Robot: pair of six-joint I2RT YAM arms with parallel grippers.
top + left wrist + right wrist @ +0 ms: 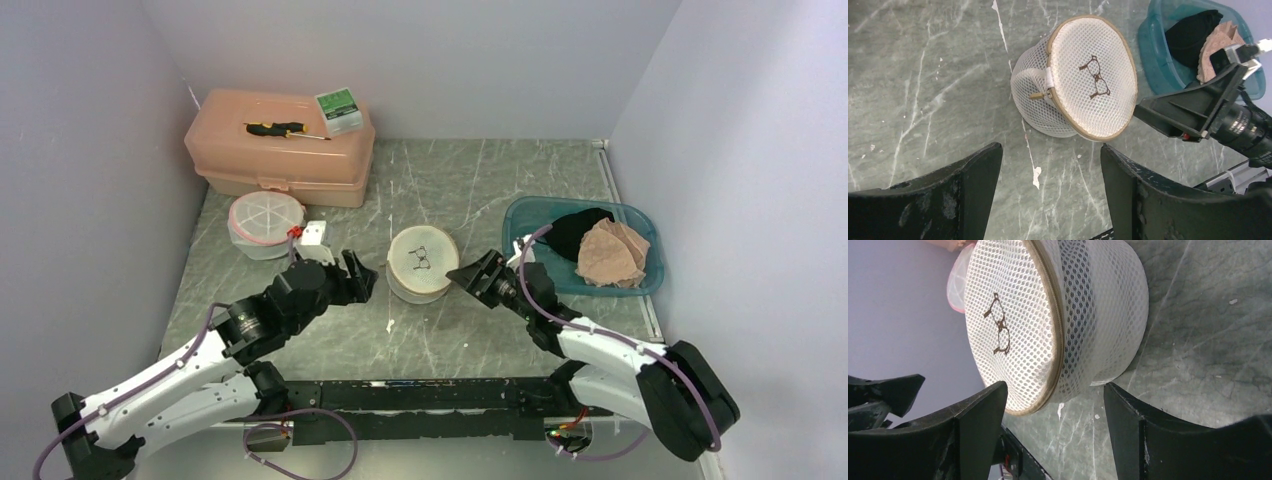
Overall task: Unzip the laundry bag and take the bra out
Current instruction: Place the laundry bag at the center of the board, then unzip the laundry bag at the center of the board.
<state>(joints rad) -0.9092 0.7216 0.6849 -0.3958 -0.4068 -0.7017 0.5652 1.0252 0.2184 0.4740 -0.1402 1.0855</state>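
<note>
The laundry bag [422, 262], a round white mesh drum with a tan zip rim and a small brown bra outline on its lid, sits about the middle of the grey table [450, 180]. From above, the left gripper [358, 280] hangs just to its left with fingers apart and nothing in them. The right gripper [468, 275] comes in from the right, its tip right at the bag's side. A peach toolbox [270, 160] fills the far left corner, with a screwdriver [285, 129] and a green box [338, 110] on its lid. A teal basin [520, 215] by the right edge holds a black garment [580, 232] and a beige one [612, 252].

From the left wrist, the left gripper [1050, 147] stands wide over bare table, short of the bag [1093, 90]. The bag is tilted, and the zip pull [1037, 95] hangs at the rim on the side nearest this gripper. The zip looks closed as far as I can see. The right gripper [1143, 112] reaches to the bag's far rim.

From the right wrist, the right gripper [1055, 390] is spread, and the bag's [1048, 315] lower rim lies just ahead of the gap. Whether a finger touches it I cannot tell. The left gripper [908, 385] shows beyond.
</note>
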